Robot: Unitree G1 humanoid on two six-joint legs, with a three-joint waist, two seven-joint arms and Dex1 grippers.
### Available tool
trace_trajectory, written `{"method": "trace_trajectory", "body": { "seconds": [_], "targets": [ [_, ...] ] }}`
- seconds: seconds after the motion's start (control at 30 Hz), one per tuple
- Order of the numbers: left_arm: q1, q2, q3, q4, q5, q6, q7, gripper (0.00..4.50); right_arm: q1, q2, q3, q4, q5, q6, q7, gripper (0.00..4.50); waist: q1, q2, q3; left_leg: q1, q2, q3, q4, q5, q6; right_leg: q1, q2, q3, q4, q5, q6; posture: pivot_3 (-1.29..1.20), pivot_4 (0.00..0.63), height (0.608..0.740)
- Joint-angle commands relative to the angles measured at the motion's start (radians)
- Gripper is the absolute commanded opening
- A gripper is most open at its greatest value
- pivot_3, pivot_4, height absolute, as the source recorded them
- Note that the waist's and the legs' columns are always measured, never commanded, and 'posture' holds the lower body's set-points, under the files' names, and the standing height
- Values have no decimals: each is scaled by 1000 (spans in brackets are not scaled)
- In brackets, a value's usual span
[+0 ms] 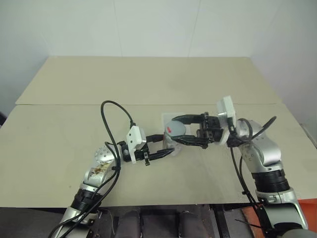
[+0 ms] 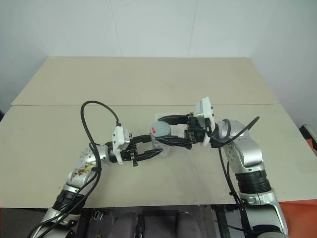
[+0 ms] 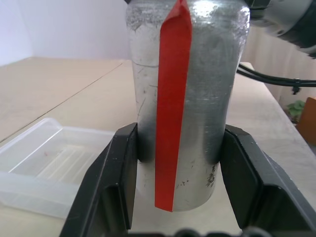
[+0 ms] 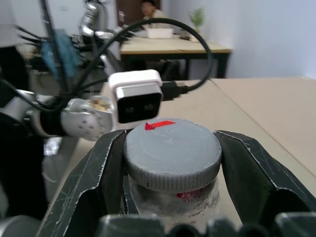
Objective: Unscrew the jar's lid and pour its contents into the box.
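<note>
Beige table (image 1: 148, 79), seated person (image 4: 149, 7) behind

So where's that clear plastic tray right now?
The shallow clear plastic tray lies on the beige table, just behind the silvery red-striped jar held between both hands.

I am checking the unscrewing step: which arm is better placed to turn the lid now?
The right. The right gripper is shut on the lid, while the left gripper clamps the jar body, steadying it.
</note>
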Motion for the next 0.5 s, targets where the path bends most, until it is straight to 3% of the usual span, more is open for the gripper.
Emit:
{"method": "trace_trajectory", "body": {
  "seconds": [0.03, 0.5],
  "targets": [
    [-17, -2, 7, -7, -4, -14, 2, 2114, -44, 4, -27, 19, 28, -64, 90, 2788, 0, 0, 0, 0, 0, 0, 0, 0, 0, 0, 0, 0, 0, 0, 0, 0, 150, 740],
    [-20, 2, 3, -4, -9, -14, -9, 2114, -223, 10, 10, 286, 7, -175, 300, 2788, -2, 0, 0, 0, 0, 2, 0, 0, 0, 0, 0, 0, 0, 0, 0, 0, 150, 740]
  ]
}}
